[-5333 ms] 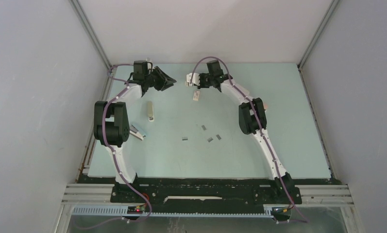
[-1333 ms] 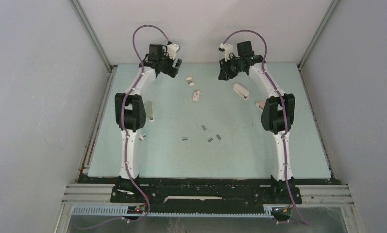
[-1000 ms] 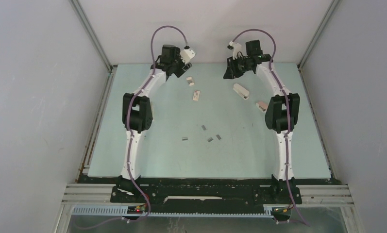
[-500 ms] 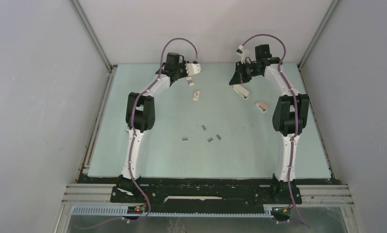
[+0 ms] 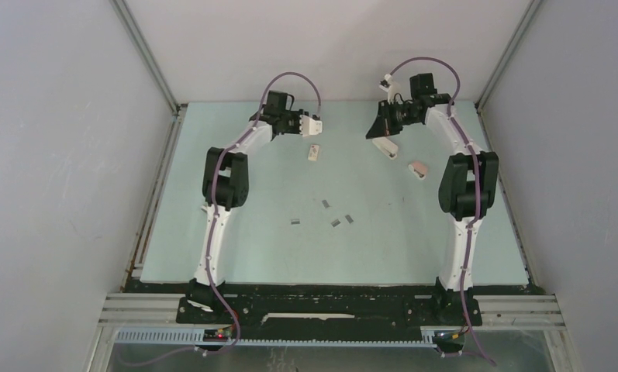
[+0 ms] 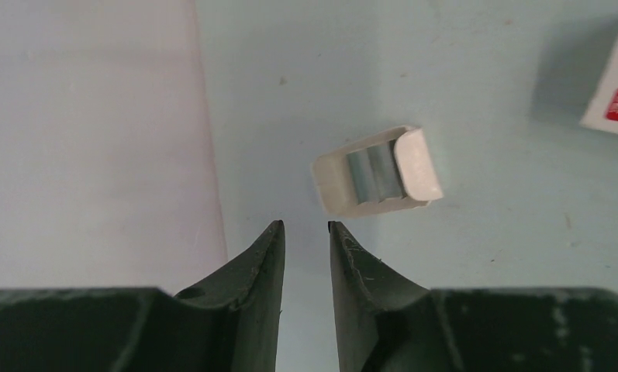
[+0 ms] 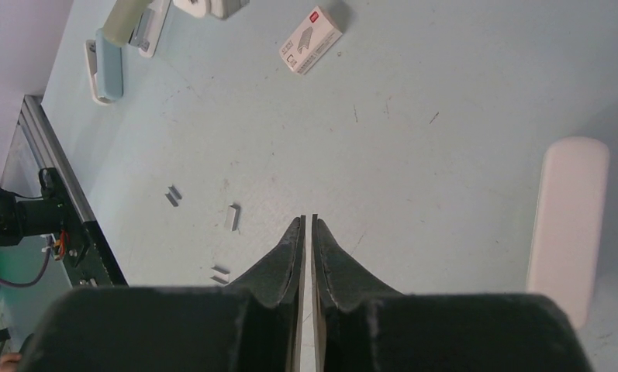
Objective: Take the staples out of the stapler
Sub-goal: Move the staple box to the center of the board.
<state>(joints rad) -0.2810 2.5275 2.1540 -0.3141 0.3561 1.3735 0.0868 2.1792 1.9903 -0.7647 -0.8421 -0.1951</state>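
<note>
Several short grey staple strips (image 5: 336,222) lie loose mid-table; they also show in the right wrist view (image 7: 233,217). A small white stapler (image 6: 377,172), lying with its metal inside showing, is just ahead of my left gripper (image 6: 305,226), right of the fingertips. That gripper's jaws stand a narrow gap apart and hold nothing. My left gripper (image 5: 296,122) is at the far table edge. My right gripper (image 5: 384,125) is shut and empty, hovering beside a long white stapler (image 5: 384,146), which also shows in the right wrist view (image 7: 567,217).
A white box with a red mark (image 5: 314,153) lies between the arms. A small pink stapler (image 5: 419,168) sits by the right arm. A green and a blue stapler (image 7: 112,54) lie near the left arm. The back wall (image 6: 88,132) is close to my left gripper.
Both arms have swung along the far edge. My left gripper moved right towards the small white stapler. My right gripper moved right and settled over the long white stapler.
</note>
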